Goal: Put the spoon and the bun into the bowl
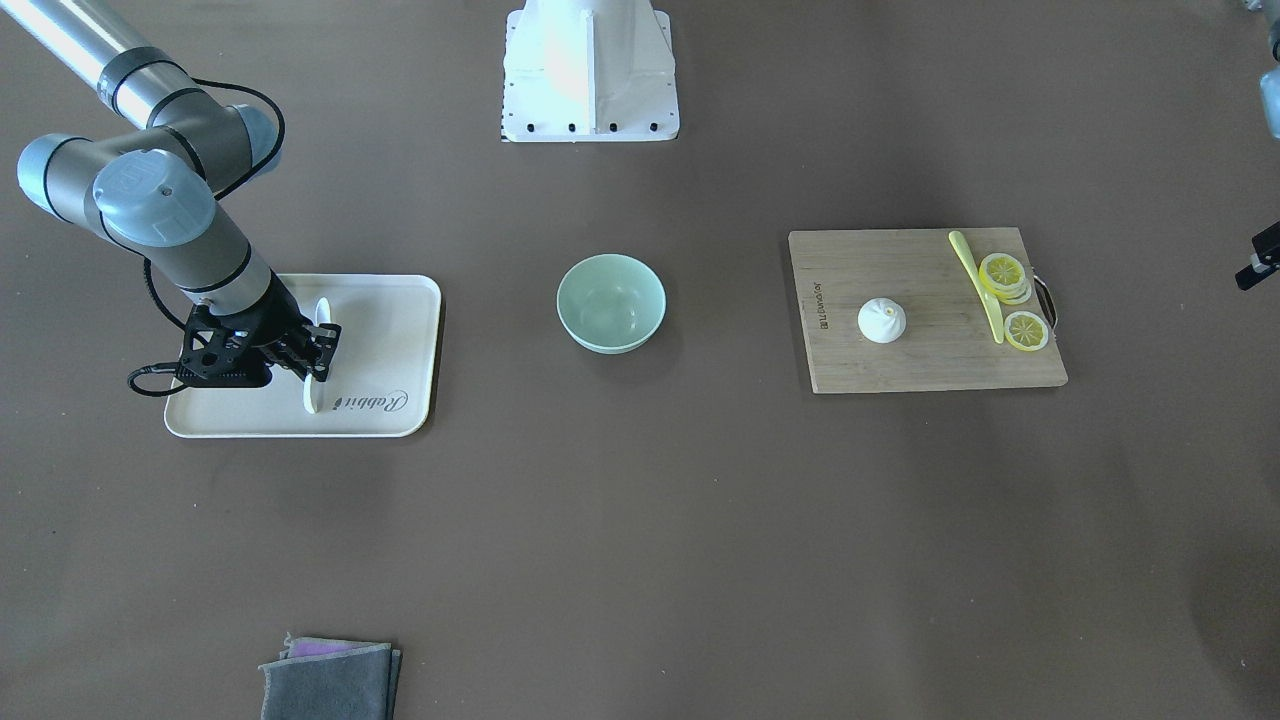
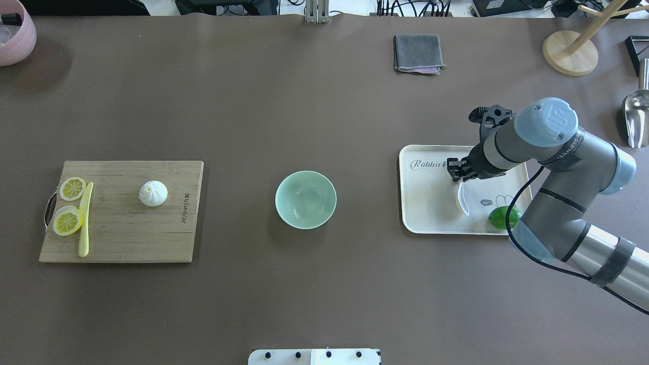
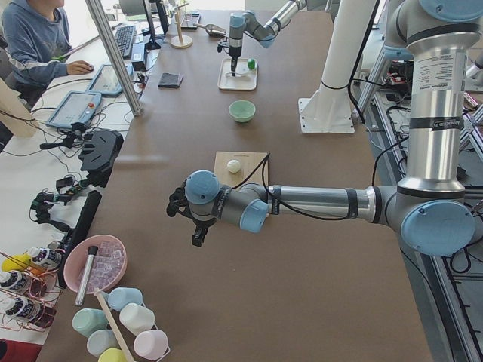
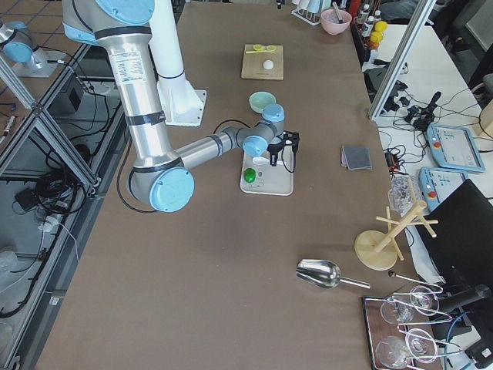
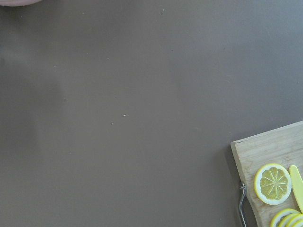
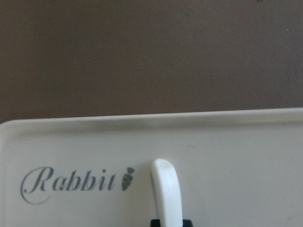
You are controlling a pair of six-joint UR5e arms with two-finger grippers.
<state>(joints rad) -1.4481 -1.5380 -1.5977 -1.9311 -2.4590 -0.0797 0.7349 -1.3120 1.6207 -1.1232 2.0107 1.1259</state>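
The white spoon (image 2: 462,200) lies on the cream tray (image 2: 431,203) on my right side; the front view shows its handle end (image 1: 311,395). My right gripper (image 2: 458,171) is low over the tray, jaws closed on the spoon's handle (image 6: 166,194). The mint-green bowl (image 2: 278,200) stands empty at the table's middle. The white bun (image 2: 153,193) sits on the wooden cutting board (image 2: 121,228) on my left side. My left gripper (image 3: 192,219) hovers beyond the board's outer end; I cannot tell whether it is open or shut.
A yellow-green knife (image 2: 84,220) and lemon slices (image 2: 72,188) lie on the board. A green fruit (image 2: 503,217) sits on the tray. A folded grey cloth (image 2: 417,53), a wooden stand (image 2: 570,50), a metal scoop (image 2: 636,116) and a pink bowl (image 2: 15,35) line the edges.
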